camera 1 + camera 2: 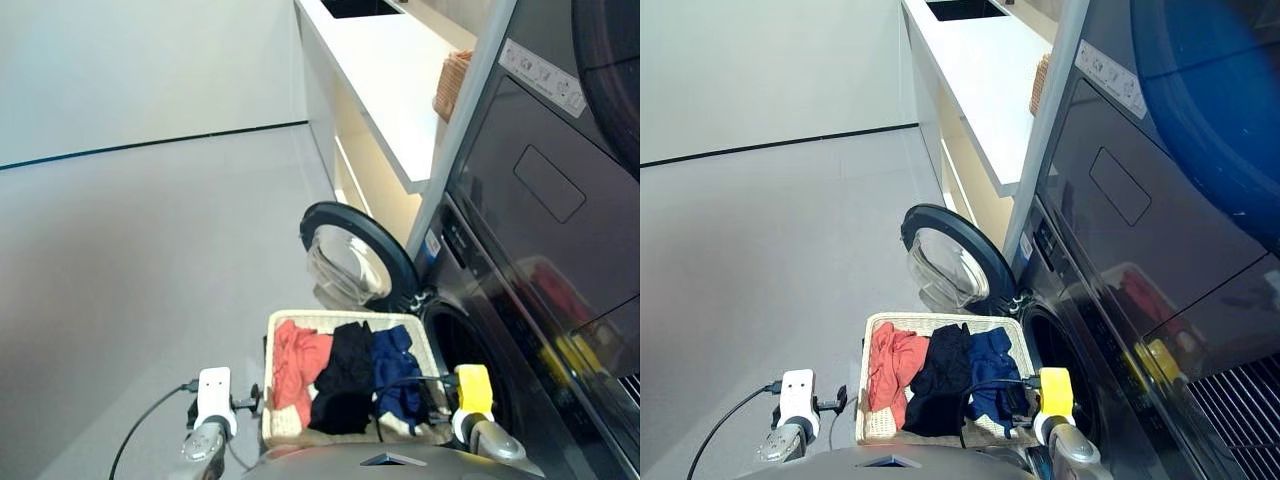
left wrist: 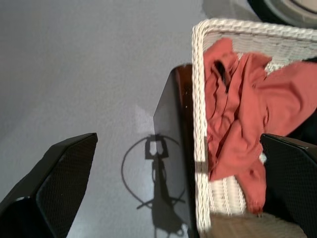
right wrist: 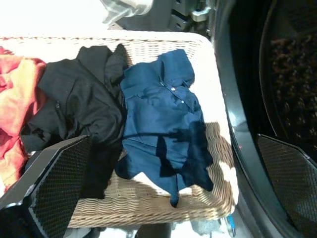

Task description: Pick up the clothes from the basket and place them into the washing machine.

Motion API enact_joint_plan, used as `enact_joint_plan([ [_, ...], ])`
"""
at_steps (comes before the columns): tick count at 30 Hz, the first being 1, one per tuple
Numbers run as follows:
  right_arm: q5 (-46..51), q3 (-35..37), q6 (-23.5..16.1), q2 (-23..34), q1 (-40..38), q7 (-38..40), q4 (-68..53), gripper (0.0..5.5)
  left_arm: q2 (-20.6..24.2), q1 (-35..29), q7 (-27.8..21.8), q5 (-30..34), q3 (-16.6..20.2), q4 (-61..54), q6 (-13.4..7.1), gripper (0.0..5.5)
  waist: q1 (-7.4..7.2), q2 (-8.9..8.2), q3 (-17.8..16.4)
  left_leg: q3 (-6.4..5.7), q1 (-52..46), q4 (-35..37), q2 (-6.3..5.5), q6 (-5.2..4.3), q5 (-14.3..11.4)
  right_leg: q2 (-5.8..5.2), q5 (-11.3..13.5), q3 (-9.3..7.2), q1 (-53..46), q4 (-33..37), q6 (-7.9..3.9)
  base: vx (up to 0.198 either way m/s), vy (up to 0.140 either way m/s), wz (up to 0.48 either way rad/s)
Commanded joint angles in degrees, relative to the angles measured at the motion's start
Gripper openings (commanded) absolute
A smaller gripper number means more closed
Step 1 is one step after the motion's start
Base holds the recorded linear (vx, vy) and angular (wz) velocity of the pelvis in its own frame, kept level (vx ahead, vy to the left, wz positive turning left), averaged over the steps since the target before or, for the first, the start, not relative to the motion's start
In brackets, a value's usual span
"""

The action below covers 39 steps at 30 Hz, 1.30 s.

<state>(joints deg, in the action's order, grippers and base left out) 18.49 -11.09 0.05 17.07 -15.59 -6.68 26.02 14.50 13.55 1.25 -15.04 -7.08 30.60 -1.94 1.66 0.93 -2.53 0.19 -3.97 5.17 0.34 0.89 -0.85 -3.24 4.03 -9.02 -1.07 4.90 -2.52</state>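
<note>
The cream-white woven basket [image 1: 340, 318] stands on a dark stand in front of the dark grey washing machine [image 1: 500, 300]. The machine's round door [image 1: 352, 255] hangs open beside the dark drum mouth [image 3: 290, 84]. The clothes lie side by side in the basket: a coral-red piece [image 1: 295, 365], a black one [image 1: 345, 380] and a navy one [image 3: 161, 119]. My left gripper [image 2: 178, 139] is open above the basket's left rim, holding nothing. My right gripper [image 3: 173, 141] hovers open over the navy garment, near the basket's right rim.
A dark flat-panelled appliance with a white sticker [image 1: 545, 75] sits above the machine. A white counter [image 1: 385, 70] carries a brown wicker basket [image 1: 452, 85]. Grey floor [image 1: 150, 270] stretches to the left, where a black cable [image 1: 150, 415] trails.
</note>
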Motion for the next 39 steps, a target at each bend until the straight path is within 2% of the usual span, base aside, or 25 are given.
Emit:
enact_joint_plan([
  [1, 1.74, -2.24, -1.34, 1.56, 5.04, 0.21, -6.06, 5.50, 3.45, -7.30, 1.26, 1.10, -2.60, -1.67, -1.63, 5.50, -0.37, -1.69, -2.23, 3.56, 3.96, -0.17, 0.60, -2.92, 3.22, -1.46, -0.59, 0.97, 0.95, 0.10, -5.00, -0.083, -0.001, 0.018],
  [5, 2.62, -3.08, -2.05, 2.34, 7.89, 0.88, -7.23, 5.50, 4.56, -11.50, 2.09, 1.22, -4.68, -2.29, -1.85, 5.50, -0.76, -1.94, -4.04, 4.06, 8.12, -0.32, 0.90, -2.71, 4.55, -1.08, 0.21, 1.64, 5.64, -0.73, -4.63, -0.073, -0.013, 0.003],
  [9, 3.02, -4.52, -3.25, 5.45, 13.08, 0.84, -11.07, 5.50, 6.40, -17.59, 2.67, 2.09, -7.84, -3.09, -2.50, 5.50, -1.21, -2.91, -8.53, 3.78, 19.30, -9.79, 0.86, -2.34, 2.64, -1.59, 0.00, 2.86, 15.09, -6.57, -3.79, -0.176, -0.021, -0.061],
  [11, 3.07, -4.41, -3.69, 6.47, 14.96, 0.96, -12.74, 5.50, 6.91, -19.77, 3.54, 2.64, -8.59, -3.70, -2.88, 5.50, -1.45, -2.98, -8.90, 3.67, 23.76, -11.85, 0.79, -1.95, 2.10, -1.29, -0.48, 3.26, 19.80, -9.29, -3.46, -0.073, 0.009, -0.023],
  [13, 2.94, -4.25, -3.94, 7.03, 16.71, 1.48, -13.66, 5.50, 6.65, -22.10, 4.56, 2.89, -9.24, -2.78, -3.02, 5.50, -1.93, -2.83, -8.91, 3.89, 28.00, -13.29, 0.70, -1.67, 2.02, -1.45, -0.60, 3.59, 24.10, -10.89, -3.43, -0.026, 0.015, -0.047],
  [16, 3.76, -3.82, -4.51, 6.62, 18.50, 2.68, -15.40, 5.50, 5.97, -25.90, 6.16, 2.77, -10.12, -0.73, -3.06, 5.50, -2.78, -2.45, -8.55, 4.28, 33.39, -15.02, 0.89, -1.79, 1.94, -1.95, -0.71, 3.58, 29.78, -12.73, -3.37, 0.000, 0.000, 0.000],
  [22, 5.12, -3.83, -5.67, 6.46, 21.21, 3.80, -18.34, 5.50, 6.26, -31.30, 8.09, 0.97, -10.61, 0.46, -3.29, 5.50, -4.50, -1.92, -8.06, 3.88, 44.54, -18.89, 1.12, -1.85, 1.48, -2.18, -0.46, 4.10, 40.84, -15.29, -3.18, 0.000, 0.000, 0.000],
  [23, 5.41, -4.06, -5.88, 6.37, 21.95, 4.17, -18.69, 5.50, 6.34, -32.43, 8.60, 0.24, -10.69, 1.13, -3.37, 5.50, -4.57, -1.62, -7.99, 3.49, 45.86, -20.22, 1.48, -2.11, -0.48, -1.81, -1.91, 4.39, 42.30, -16.46, -3.44, 0.051, -0.004, 0.034],
  [29, 7.87, -4.81, -7.29, 5.72, 25.44, 4.79, -21.58, 5.50, 9.09, -39.24, 10.51, -0.86, -10.77, 1.36, -3.84, 5.50, -6.13, -1.13, -8.04, 2.16, 58.80, -30.35, 3.30, -1.62, -3.47, -1.62, -3.61, 4.59, 54.60, -24.57, -2.99, 0.011, -0.004, 0.002],
  [33, 9.08, -6.45, -7.96, 5.34, 27.39, 4.89, -24.34, 5.50, 10.16, -42.19, 12.35, -2.41, -10.17, 1.91, -3.77, 5.50, -6.58, -0.83, -8.40, 2.05, 64.87, -36.28, 3.98, -1.06, -5.88, -1.38, -5.32, 5.04, 61.12, -30.45, -2.85, 0.000, 0.000, 0.000],
  [36, 9.86, -7.11, -8.08, 5.07, 27.76, 4.63, -25.42, 5.50, 10.37, -44.07, 12.69, -3.37, -10.10, 3.21, -3.61, 5.50, -6.96, -0.49, -8.58, 1.88, 68.60, -39.49, 4.33, -0.75, -6.98, -1.20, -5.73, 5.22, 64.86, -33.15, -2.98, 0.000, 0.000, 0.000],
  [37, 10.36, -7.07, -8.11, 5.02, 27.90, 4.67, -26.26, 5.50, 10.34, -44.37, 12.70, -3.64, -10.15, 3.62, -3.39, 5.18, -7.08, -0.38, -8.67, 2.05, 69.28, -40.10, 4.25, -0.57, -7.30, -0.99, -5.93, 5.26, 65.83, -33.72, -2.96, 0.000, 0.000, 0.000],
  [38, 10.75, -7.26, -8.09, 4.87, 27.87, 4.58, -26.89, 5.50, 10.42, -44.87, 12.78, -4.04, -10.08, 4.11, -3.29, 2.95, -7.17, -0.33, -8.76, 2.07, 69.80, -40.43, 4.35, -0.44, -7.63, -0.95, -6.10, 5.30, 66.53, -34.21, -3.01, 0.000, 0.000, 0.000],
  [39, 10.79, -7.39, -8.12, 4.84, 27.85, 4.43, -27.04, 5.50, 10.30, -45.53, 12.91, -4.55, -9.98, 5.06, -3.22, 1.19, -7.31, -0.36, -8.83, 2.08, 70.41, -41.08, 4.29, -0.29, -7.88, -0.92, -6.25, 5.29, 67.04, -34.65, -3.02, 0.000, 0.000, 0.000],
])
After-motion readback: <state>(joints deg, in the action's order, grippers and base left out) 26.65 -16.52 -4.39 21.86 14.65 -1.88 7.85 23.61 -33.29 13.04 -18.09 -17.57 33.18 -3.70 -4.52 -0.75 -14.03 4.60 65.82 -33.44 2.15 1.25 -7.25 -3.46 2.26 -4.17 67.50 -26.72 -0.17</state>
